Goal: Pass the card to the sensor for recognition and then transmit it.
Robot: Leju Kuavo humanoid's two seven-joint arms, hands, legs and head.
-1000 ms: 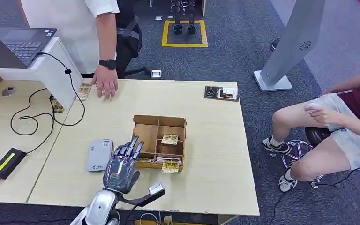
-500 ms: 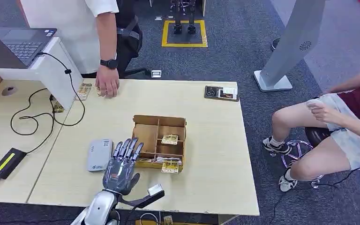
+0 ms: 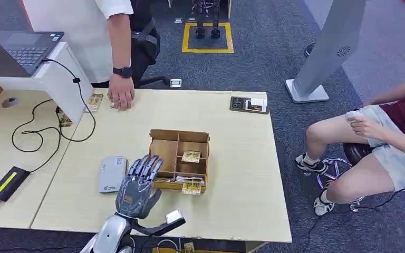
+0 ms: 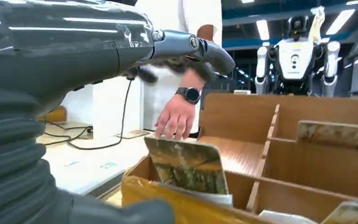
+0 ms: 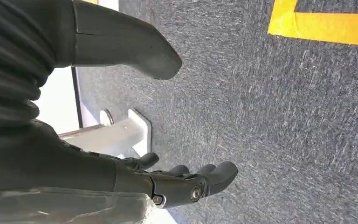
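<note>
**Card not yet picked — left hand poised at the box**

The task looks to be at its opening step. The card (image 4: 186,165) stands upright in the near-row compartment of the wooden box (image 3: 179,158), leaning against the front wall; other cards lie in neighbouring compartments. Nothing has reached the sensor (image 3: 112,174), the flat grey unit on the desk (image 3: 232,179) just beside the box, on its left. So picking, presenting to the sensor and handing over all appear to remain.

The left hand (image 3: 137,184) hovers at the box's near-left corner, between sensor and box. Its fingers (image 3: 146,166) are extended and lightly spread, tips over the box's front-left edge — holding nothing. Whether any fingertip touches the box rim I cannot tell. In the left wrist view the fingers reach over the card without closing on it.

The right hand (image 5: 168,179) hangs beside the desk above grey carpet, fingers loosely curled yet apart, empty.

A person's hand (image 3: 120,97) rests on the desk's far edge, well beyond the box.
</note>
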